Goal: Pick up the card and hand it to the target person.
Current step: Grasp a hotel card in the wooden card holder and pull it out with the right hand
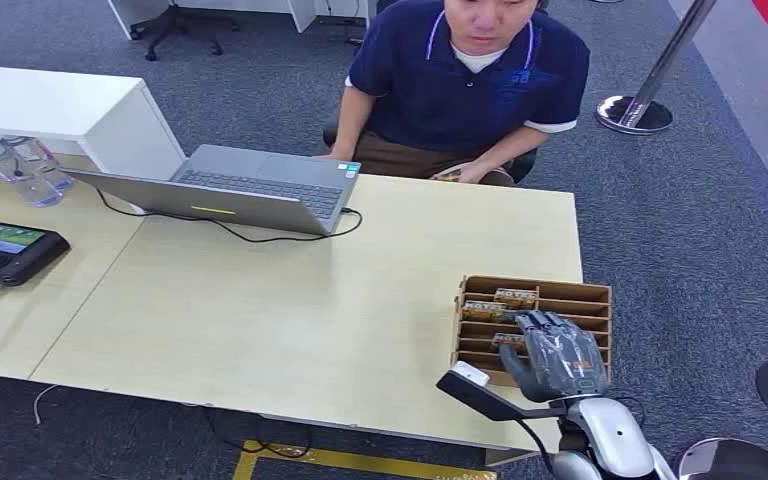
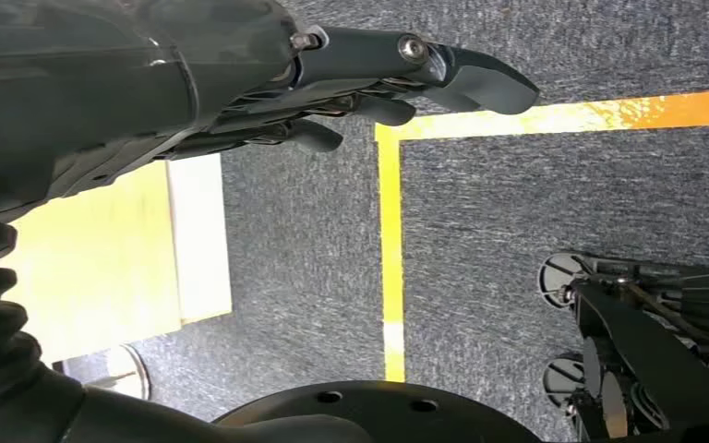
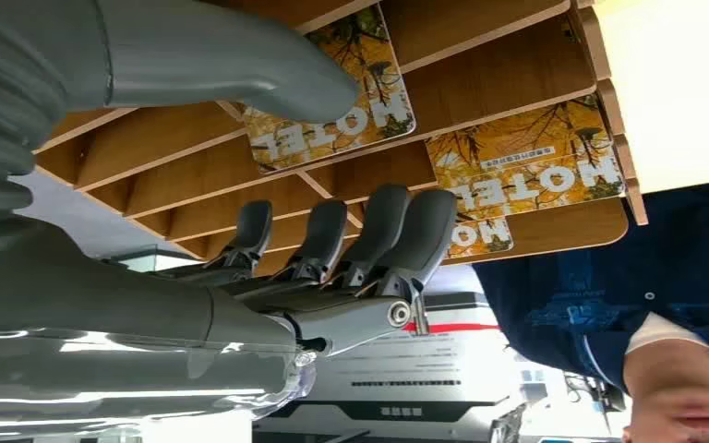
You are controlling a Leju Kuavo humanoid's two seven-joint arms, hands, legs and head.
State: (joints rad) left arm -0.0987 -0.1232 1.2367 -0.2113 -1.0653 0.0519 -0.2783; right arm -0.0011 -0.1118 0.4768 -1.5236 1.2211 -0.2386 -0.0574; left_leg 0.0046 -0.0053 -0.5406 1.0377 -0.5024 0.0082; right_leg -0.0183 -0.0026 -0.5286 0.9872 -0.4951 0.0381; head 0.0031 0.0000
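Over the rack at lower right of the head view, my right hand hovers, fingers apart and holding nothing — poised to pull a card from its slot. Beyond the tabletop, upper centre, sits the person — the recipient, I judge. Left hand hangs loose and holding nothing.

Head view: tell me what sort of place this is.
Probably a hotel front desk set up in an office. A wooden slotted card rack holds yellow cards printed HOTEL, a grey open laptop sits on the pale wooden desk, and a person in a navy polo shirt sits behind it.
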